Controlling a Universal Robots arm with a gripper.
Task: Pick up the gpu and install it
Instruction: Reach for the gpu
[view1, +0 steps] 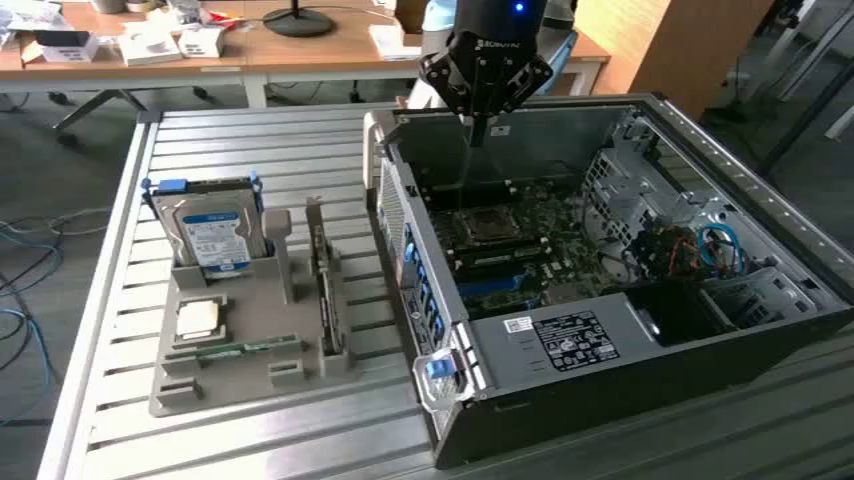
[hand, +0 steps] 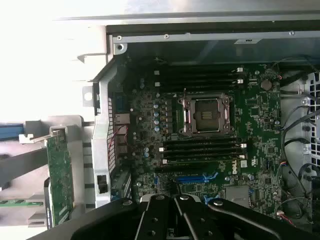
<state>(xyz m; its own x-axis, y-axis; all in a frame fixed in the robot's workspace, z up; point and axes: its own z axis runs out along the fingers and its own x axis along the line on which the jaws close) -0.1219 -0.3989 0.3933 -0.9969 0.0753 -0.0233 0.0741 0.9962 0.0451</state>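
Nearest, the grey holder (view1: 240, 385) carried the gpu (view1: 320, 285), standing on edge in its slot just beside the computer case (view1: 721, 160). Farther back, the gripper (view1: 475, 135) hung over the open case, jaws together and empty. Likely hazard: shut jaws meeting that thin card could tip it against the case wall.

Looks like a robotics lab set up in an office-type room

Robot arm (view1: 487, 50) over a slatted metal bench (view1: 240, 150), an opened-up PC tower (view1: 561, 345) with its motherboard (hand: 210, 130) showing, a grey parts rack (view1: 254, 375) beside it, loose cables (view1: 20, 270) on the floor, and wooden desks (view1: 334, 50) with small boxes (view1: 147, 45) out back.
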